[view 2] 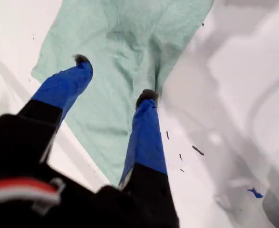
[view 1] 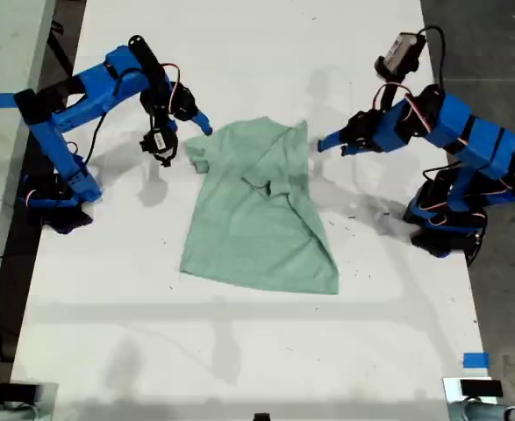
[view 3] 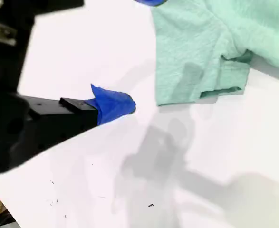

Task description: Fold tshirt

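**Item: tshirt** [view 1: 261, 219]. Pale mint-green, heathered, no print. It lies on the white table [view 1: 239, 351] slightly above the middle of the exterior view, collar end toward the far edge and hem toward the near edge. It is partly folded: the side on the exterior view's right is turned in over the body, leaving a diagonal edge. The sleeve on the exterior view's left lies flat and spread, with its hem seam showing in the second wrist view [view 3: 201, 47]. The cloth is lightly creased in the first wrist view [view 2: 129, 47].

**My first gripper** [view 2: 113, 78]. Its arm stands on the exterior view's right, and the gripper [view 1: 325, 143] sits just beside the folded edge near the shoulder. Both blue fingers are spread apart with nothing between them. From its own camera the tips show over the cloth; whether they touch it cannot be told.

**My second gripper** [view 3: 137, 52]. Its arm stands on the exterior view's left, and the gripper [view 1: 203, 124] is near the flat sleeve. The jaws are wide apart and empty. One finger tip is over bare table, apart from the sleeve's edge.

**Other:** a scrap of blue tape [view 1: 475, 360] near the table's corner at the exterior view's lower right.
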{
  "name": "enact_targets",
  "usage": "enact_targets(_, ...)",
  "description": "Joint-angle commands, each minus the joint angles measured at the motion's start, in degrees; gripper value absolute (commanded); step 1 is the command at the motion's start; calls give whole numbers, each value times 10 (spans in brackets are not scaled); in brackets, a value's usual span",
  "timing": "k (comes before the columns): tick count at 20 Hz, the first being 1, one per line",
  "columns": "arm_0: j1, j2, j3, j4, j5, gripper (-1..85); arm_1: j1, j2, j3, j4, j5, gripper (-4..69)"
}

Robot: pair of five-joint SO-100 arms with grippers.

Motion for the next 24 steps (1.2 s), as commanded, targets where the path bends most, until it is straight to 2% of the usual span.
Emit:
enact_targets(1,-15,-22,-19,-31,19,283,2,25,-4,-2,7,194)
enact_targets(7,-54,-141,21,-121,47,295,-3,53,10,7,15,192)
enact_targets(12,-56,-221,-4,-147,52,289,-3,92,33,19,23,190)
enact_targets(13,-56,-232,-7,-148,52,242,-2,100,38,20,24,189)
enact_targets(16,-54,-242,-9,-156,51,27,3,115,51,22,24,188)
enact_targets(17,-54,-242,-11,-156,49,1,3,117,53,22,24,187)
enact_targets(22,-61,-198,-12,-143,47,1,6,117,55,20,23,185)
enact_targets(24,-71,-160,-16,-107,50,1,6,119,59,20,24,185)
